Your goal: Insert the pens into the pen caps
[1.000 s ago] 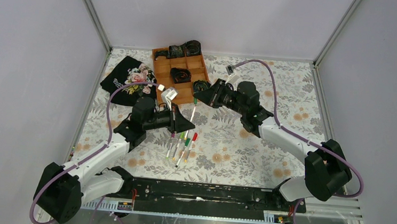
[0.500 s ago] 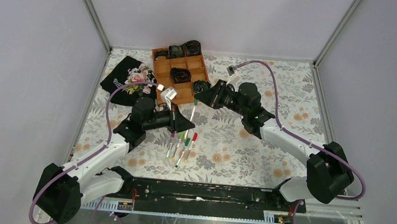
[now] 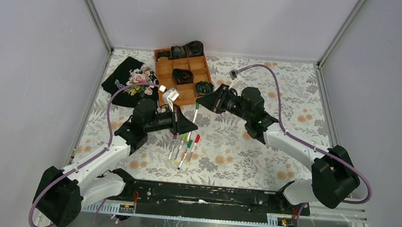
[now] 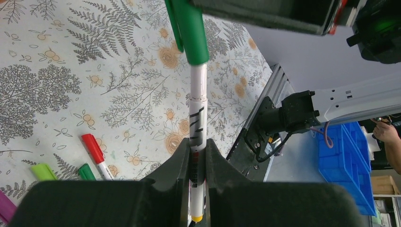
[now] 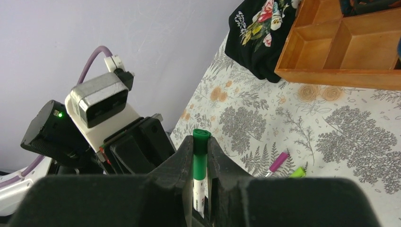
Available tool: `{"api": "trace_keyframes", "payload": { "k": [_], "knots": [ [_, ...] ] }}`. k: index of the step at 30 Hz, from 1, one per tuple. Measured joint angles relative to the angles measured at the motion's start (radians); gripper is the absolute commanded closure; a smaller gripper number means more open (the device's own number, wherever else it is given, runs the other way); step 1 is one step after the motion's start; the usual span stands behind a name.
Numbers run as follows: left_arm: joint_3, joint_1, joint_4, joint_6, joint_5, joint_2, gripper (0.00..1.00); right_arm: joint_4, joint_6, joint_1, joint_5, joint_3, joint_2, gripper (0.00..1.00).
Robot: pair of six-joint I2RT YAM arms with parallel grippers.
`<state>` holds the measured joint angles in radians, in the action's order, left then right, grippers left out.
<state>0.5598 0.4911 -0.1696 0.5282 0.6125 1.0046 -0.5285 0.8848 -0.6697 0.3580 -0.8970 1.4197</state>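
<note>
Right claw (image 5: pixel 200 146) edged closer, pinching the green cap (image 4: pixel 189 28); left claw (image 4: pixel 197 151) grips its pen (image 4: pixel 198 104); capping needs a straight push.

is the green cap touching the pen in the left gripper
Touching. In the left wrist view the white pen, clamped in the left gripper, runs straight into the open end of the green cap, with no gap showing.

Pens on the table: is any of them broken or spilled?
Nothing stands out. The white pens with coloured caps lie side by side, slightly fanned, on the flowery tablecloth, none visibly damaged.
</note>
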Motion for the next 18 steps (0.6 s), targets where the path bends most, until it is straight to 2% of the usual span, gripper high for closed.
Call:
{"api": "trace_keyframes", "payload": {
  "k": [15, 16, 18],
  "knots": [
    [-0.002, 0.003, -0.026, 0.060, -0.019, -0.007, 1.00, -0.135, 0.016, -0.061, -0.074, 0.125, -0.051, 1.00],
    [-0.002, 0.003, -0.027, 0.061, -0.018, -0.008, 1.00, -0.137, 0.016, -0.062, -0.077, 0.127, -0.052, 0.98],
    [-0.002, 0.005, -0.027, 0.062, -0.017, -0.008, 1.00, -0.140, 0.016, -0.063, -0.079, 0.134, -0.059, 0.83]
  ]
}}
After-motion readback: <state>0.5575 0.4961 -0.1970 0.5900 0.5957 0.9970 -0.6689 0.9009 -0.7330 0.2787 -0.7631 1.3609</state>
